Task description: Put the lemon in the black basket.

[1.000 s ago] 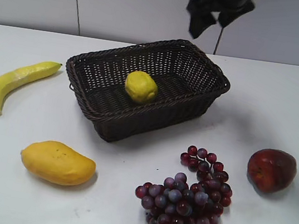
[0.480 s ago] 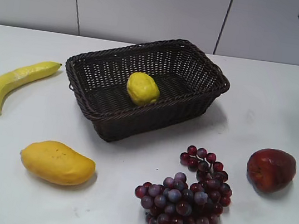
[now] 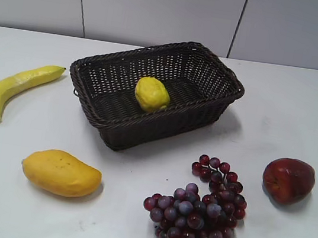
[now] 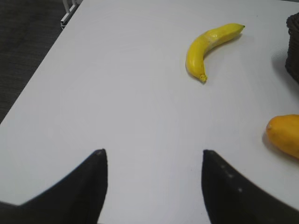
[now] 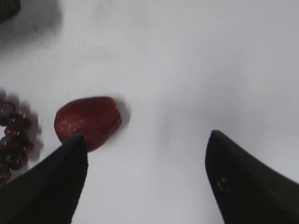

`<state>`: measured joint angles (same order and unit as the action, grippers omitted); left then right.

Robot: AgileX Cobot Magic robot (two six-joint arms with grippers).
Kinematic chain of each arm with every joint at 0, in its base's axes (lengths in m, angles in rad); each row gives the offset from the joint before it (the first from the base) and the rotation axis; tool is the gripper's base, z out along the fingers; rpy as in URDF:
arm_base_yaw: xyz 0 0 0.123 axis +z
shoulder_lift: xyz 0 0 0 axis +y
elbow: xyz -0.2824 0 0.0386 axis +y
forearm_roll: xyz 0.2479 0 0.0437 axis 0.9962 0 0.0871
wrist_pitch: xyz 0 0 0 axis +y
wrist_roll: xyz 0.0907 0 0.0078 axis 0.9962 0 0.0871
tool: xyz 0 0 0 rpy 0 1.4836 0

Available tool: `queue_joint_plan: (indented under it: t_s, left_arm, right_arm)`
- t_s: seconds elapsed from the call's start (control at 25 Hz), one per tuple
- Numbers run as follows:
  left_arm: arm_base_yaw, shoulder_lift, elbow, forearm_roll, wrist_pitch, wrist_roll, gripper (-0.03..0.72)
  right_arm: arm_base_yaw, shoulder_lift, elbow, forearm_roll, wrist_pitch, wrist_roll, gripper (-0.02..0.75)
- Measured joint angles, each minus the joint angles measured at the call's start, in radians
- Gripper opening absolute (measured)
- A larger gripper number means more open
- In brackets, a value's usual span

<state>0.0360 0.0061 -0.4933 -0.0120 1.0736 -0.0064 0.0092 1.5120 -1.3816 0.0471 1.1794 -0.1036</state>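
Behind the black basket (image 3: 146, 126) front rim, the lemon's (image 3: 151, 93) underside.

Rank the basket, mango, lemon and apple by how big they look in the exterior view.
1. black basket
2. mango
3. apple, though it sits nearer the camera than the lemon
4. lemon

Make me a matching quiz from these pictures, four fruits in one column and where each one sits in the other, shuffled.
Things:
1. lemon
2. banana
3. mango
4. apple

Places, in the exterior view:
A. near left, on the table
B. inside the basket
C. right of the grapes
D. far left, beside the basket

Pairs: 1-B, 2-D, 3-A, 4-C
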Motion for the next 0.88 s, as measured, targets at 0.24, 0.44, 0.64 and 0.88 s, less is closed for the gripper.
queue_joint_plan:
  t_s: [0.24, 0.44, 0.64, 0.88]
  left_arm:
    - [0.0, 0.0, 0.0, 0.0, 0.0, 0.0, 0.472]
    - [0.0, 0.0, 0.0, 0.0, 0.0, 0.0, 0.472]
    - [0.0, 0.0, 0.0, 0.0, 0.0, 0.0, 0.472]
    - [0.0, 0.0, 0.0, 0.0, 0.0, 0.0, 0.472]
  right_arm:
    - [0.0, -0.229, 0.292, 0.007, -0.057, 0.0, 0.592]
    - [0.0, -0.401, 0.504, 0.039, -0.118, 0.0, 0.592]
    - [0.0, -0.55, 0.681, 0.045, -0.14, 0.001, 0.592]
    - [0.0, -0.722, 0.831, 0.048, -0.143, 0.001, 0.592]
